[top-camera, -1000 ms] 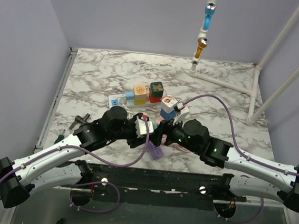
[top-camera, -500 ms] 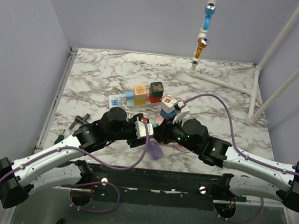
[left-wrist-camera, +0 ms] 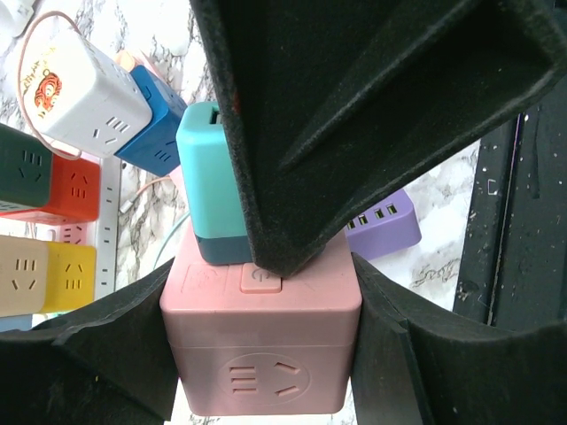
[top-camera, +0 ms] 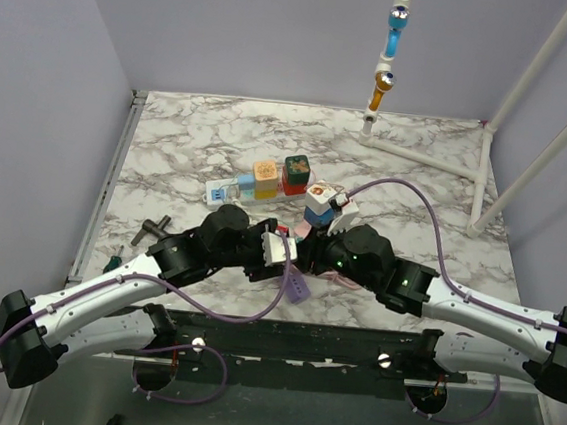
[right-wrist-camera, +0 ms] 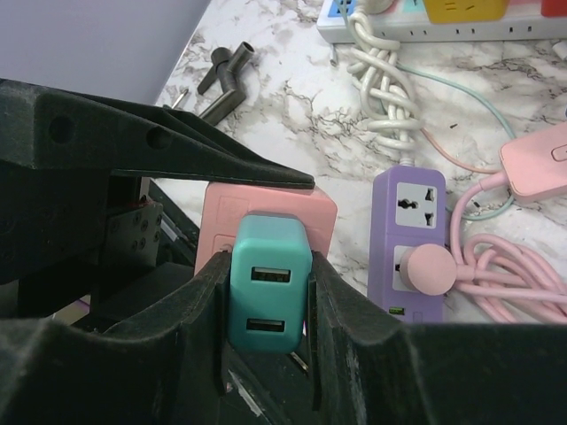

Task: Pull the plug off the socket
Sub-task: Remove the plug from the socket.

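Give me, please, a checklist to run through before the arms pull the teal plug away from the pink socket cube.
1. Left fingers clamp the pink socket cube on two opposite sides: ok.
2. Right fingers hold the teal charger plug on both sides: ok.
3. Plug's prongs out of the cube: not yet.
4. Purple power strip lies apart from the held pair: ok.
5. Blue socket cube clear of the plug's path: cannot tell.
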